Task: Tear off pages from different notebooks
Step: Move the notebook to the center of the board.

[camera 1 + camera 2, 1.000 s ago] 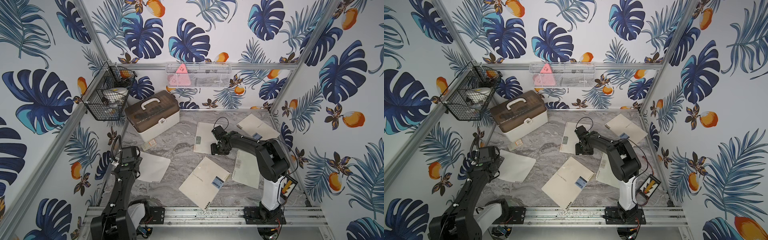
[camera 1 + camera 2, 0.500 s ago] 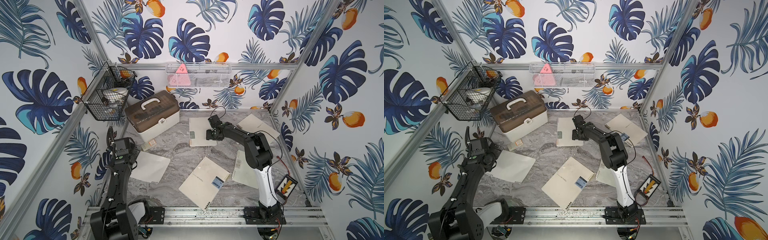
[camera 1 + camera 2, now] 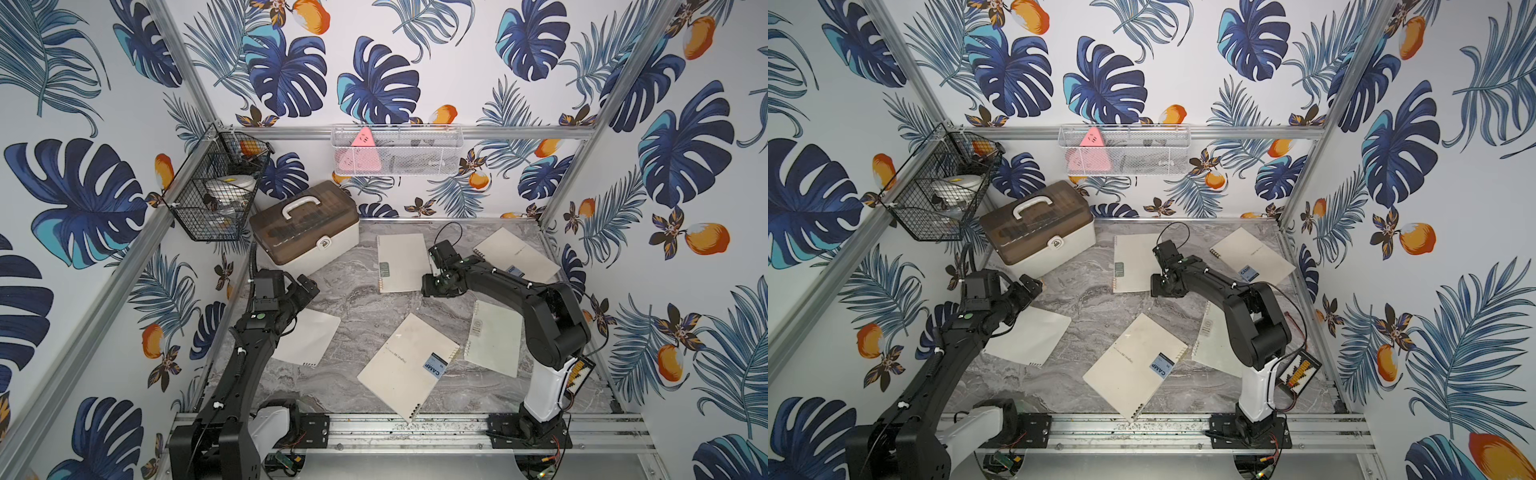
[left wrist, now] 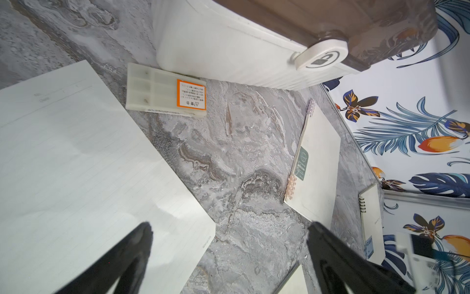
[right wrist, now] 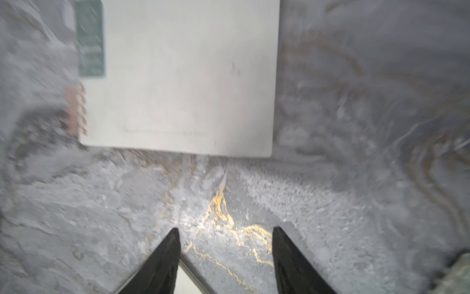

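I count two grippers, one loose page, four notebooks, one box, one small case and two wall baskets.

My left gripper (image 4: 230, 226) is spread wide with nothing between its jaws. One finger (image 4: 132, 252) hangs over the loose page (image 4: 76, 165), the other over the bare marble table (image 4: 229, 152) beside it. I do not touch the paper. The page is thin, cream-white and faintly ruled, and it lies flat. In a top view (image 3: 309, 338) a row of small holes runs along its edge toward my base. Just past this hand lies a small translucent case (image 4: 165, 94) with an orange label, against the white box (image 3: 303, 226) with the brown lid.

My right gripper (image 5: 225, 229) is half spread and holds nothing, its tips pointing at marble. Just ahead of them, apart from them, is the edge of the far small notebook (image 5: 183, 76). It has a cream cover, a grey-green label and a copper coil down one side.

Behind that hand, under my right forearm, lies the near small notebook (image 3: 494, 343). The near large notebook (image 3: 409, 365), cream with a blue CAMP label, lies between my two arms, well behind both hands. Beyond the right hand, on its outer side, lies the far large notebook (image 3: 517, 253), which has a dark coil. All four lie flat and closed.

Farthest off, a black wire basket (image 3: 216, 191) hangs beyond my left hand, and a white mesh basket (image 3: 397, 151) is on the back wall.
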Available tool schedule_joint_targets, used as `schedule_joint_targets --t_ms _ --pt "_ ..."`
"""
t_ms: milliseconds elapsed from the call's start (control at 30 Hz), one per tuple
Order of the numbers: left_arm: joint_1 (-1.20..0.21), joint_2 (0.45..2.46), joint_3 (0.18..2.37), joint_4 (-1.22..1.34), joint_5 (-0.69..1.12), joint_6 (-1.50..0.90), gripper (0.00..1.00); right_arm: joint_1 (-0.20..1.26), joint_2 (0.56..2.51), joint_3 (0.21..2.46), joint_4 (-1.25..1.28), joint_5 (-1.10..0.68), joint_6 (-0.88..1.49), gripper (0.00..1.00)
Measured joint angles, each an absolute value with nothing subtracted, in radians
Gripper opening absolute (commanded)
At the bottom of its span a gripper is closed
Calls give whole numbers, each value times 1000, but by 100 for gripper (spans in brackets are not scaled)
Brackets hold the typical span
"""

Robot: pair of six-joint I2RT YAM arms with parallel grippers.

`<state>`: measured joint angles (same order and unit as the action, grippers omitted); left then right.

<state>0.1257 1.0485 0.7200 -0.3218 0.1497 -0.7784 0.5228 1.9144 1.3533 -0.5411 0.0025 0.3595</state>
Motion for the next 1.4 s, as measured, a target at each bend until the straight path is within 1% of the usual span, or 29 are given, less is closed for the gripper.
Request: schedule_joint_targets --t_ms 267,500,600,667,700,767,800,933,1000,1067,1133,1200,1233,1400 --pt "103 1007 694 -295 160 -761 99 549 2119 1520 -521 16 368 49" --pt "73 974 656 -288 195 -761 99 545 2307 1773 -463 42 357 46" --pt "36 972 646 -287 205 -762 99 556 2368 1907 -524 39 350 48" --pt "-6 978 647 -287 199 -762 99 569 2352 1905 -585 36 339 52" --pt "-22 981 647 -287 202 -761 99 577 2326 1871 -585 34 332 54" --pt "-49 995 649 -294 201 -761 99 604 2212 1718 -588 31 319 59" --pt "-55 1001 651 -295 201 -760 99 619 2147 1637 -587 26 307 60" --pt "-63 1023 669 -309 194 -750 99 719 1734 1273 -561 10 246 63" --pt "-65 1029 683 -316 193 -736 99 805 1511 1122 -515 -1 199 63" --pt "-65 1030 695 -326 186 -730 99 926 1355 997 -476 -14 125 68" --pt "-65 1029 701 -339 177 -719 99 1036 1262 884 -463 -39 12 74" --pt "-65 1026 702 -360 169 -707 99 1094 1191 808 -462 -43 -102 79" --pt "-66 1024 702 -366 164 -704 99 1109 1167 779 -450 -62 -172 81" --pt "-66 1024 699 -384 155 -696 99 1121 1173 748 -480 -155 -530 83"
